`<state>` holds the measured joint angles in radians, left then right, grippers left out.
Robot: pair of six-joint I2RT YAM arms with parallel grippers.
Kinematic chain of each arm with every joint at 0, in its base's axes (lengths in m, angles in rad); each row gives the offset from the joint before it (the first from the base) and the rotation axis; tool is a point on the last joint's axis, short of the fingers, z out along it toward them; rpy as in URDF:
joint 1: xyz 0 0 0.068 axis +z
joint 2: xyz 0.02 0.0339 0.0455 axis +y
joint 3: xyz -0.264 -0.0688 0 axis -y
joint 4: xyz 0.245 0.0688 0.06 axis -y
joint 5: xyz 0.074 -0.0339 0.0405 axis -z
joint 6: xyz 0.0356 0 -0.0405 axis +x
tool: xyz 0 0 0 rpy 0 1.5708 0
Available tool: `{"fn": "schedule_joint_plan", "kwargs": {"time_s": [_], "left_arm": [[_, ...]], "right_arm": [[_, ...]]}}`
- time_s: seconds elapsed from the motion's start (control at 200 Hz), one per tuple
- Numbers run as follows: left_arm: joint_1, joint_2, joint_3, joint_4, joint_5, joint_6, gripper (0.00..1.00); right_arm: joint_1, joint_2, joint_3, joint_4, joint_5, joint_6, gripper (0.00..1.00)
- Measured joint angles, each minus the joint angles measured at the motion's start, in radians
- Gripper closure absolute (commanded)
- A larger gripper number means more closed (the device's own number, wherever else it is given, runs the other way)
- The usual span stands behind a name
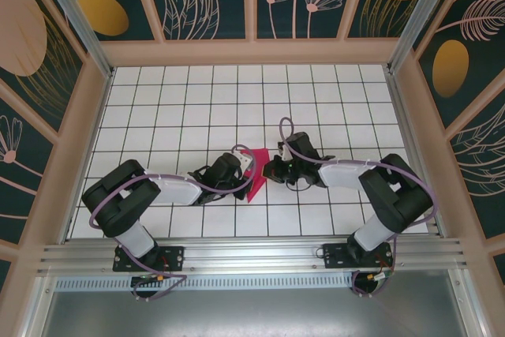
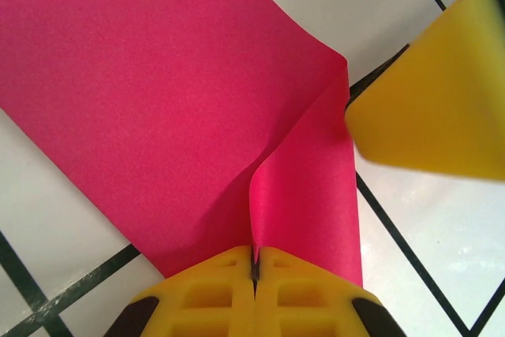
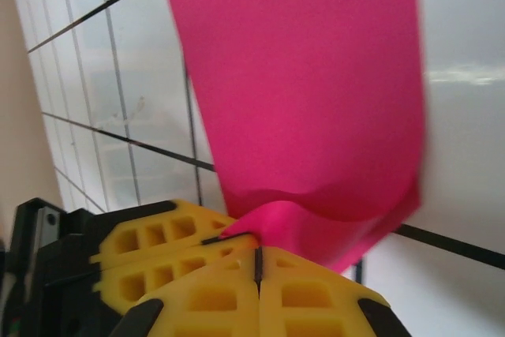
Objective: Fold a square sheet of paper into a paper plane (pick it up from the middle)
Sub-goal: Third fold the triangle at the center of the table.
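The square sheet of paper (image 1: pixel 257 182), thin, light and limp, lies mid-tabletop (image 1: pixel 197 100). The left end effector (image 2: pixel 254 264) and right end effector (image 3: pixel 258 264) each clamp a puckered fold of it. It probably creases easily, so edge pinches suit it.

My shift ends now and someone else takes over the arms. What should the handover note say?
Grippers: the left end effector is shut, pinching the paper. The right end effector is shut on it too, close beside the left.
Things: the magenta sheet of paper sits between the arms over the tiled table, buckled at the pinch.
Done: sheet gripped by both.
Left: no dart shape visible; the folding remains.
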<state>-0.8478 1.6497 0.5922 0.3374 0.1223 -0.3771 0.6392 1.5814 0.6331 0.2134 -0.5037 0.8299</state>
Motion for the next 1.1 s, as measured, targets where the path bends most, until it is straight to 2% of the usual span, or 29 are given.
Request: {"fn": "schedule_joint_plan", "kwargs": {"time_s": [0.47,0.701,0.931,1.101], "left_arm": [[0.000,0.003,0.006,-0.008,0.000,0.009,1.00],[0.000,0.006,0.009,-0.009,0.000,0.010,1.00],[0.000,0.010,0.013,-0.008,0.000,0.010,1.00],[0.000,0.021,0.024,-0.008,0.000,0.010,1.00]], "right_arm": [[0.005,0.116,-0.012,0.081,-0.002,0.015,1.00],[0.004,0.107,-0.012,0.082,0.000,0.013,0.99],[-0.024,0.010,-0.035,0.095,0.006,0.006,0.99],[-0.027,0.047,-0.060,0.121,0.001,0.007,0.99]]}}
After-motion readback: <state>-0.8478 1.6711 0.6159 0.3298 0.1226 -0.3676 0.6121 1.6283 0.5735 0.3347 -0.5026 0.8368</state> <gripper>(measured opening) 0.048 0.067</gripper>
